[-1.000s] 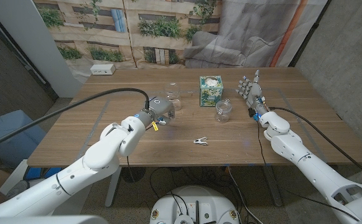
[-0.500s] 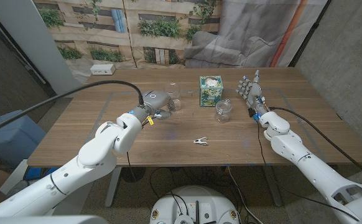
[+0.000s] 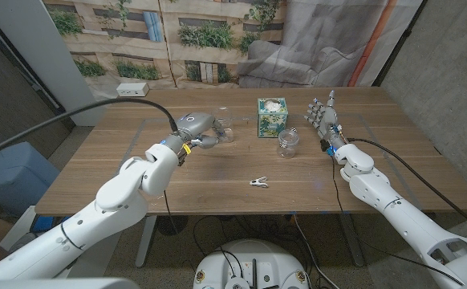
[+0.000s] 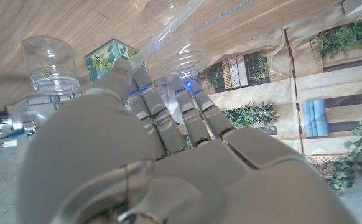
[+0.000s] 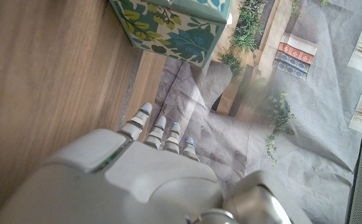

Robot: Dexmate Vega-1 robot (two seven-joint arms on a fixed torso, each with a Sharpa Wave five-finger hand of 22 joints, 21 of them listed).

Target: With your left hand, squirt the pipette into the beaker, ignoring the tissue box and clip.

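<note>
Arms had glossy white rounded shells; left hand [image 3: 196, 128] and right hand [image 3: 322, 117] were grey metal with blue-lit finger segments; black cables trailed from both wrists; yellow tag at left wrist.

The table [image 3: 298, 172] is warm brown wood with a fine straight grain. The tissue box [image 3: 271, 118] is teal-green, printed with white and darker green leaves, and a white tissue shows at its top; in the right wrist view its side [image 5: 168, 22] shows blue-green leaf shapes on a cream ground. The pipette [image 4: 168, 30] is clear, as is the beaker [image 3: 288, 143], and a second clear jar [image 3: 224, 127] stands by the left hand [image 3: 197, 128], which is matte grey. The right hand [image 3: 323, 118] is grey with small blue marks near its fingertips. Both arms are glossy white with black cables. The clip [image 3: 257, 182] is pale, whitish. The backdrop is printed with beige planks and green plants.
</note>
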